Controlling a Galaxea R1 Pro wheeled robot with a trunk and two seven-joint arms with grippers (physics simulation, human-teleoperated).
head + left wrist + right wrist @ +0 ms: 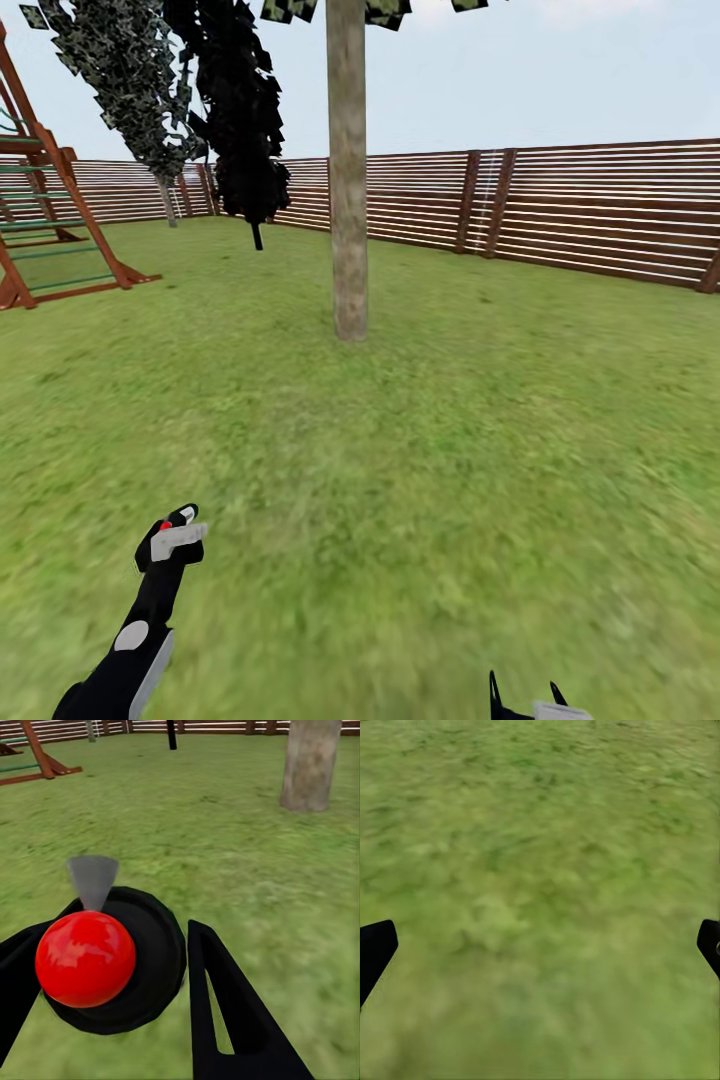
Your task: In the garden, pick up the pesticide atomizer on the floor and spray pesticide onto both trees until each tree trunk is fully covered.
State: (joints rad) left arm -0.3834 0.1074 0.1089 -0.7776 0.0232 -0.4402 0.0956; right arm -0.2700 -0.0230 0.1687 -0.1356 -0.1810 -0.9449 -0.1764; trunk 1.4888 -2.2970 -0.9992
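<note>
My left gripper (168, 552) is shut on the pesticide atomizer (180, 536), held low over the grass at the lower left. The left wrist view shows the atomizer (86, 956) as a black round body with a red ball top and a grey cone nozzle, clamped by the black fingers (225, 1012). The nozzle faces the lawn ahead. One tree trunk (347, 200), pale and mottled, stands straight ahead, some way off, and appears in the left wrist view (310, 765). A second tree (130, 70) stands far back left by the fence. My right gripper (525, 702) is open over bare grass.
A brown slat fence (560, 205) closes the lawn at the back and right. A wooden play frame (50, 210) stands at the far left. A black-foliaged tree (240, 110) is near the back fence. Open grass (400, 470) lies between me and the near trunk.
</note>
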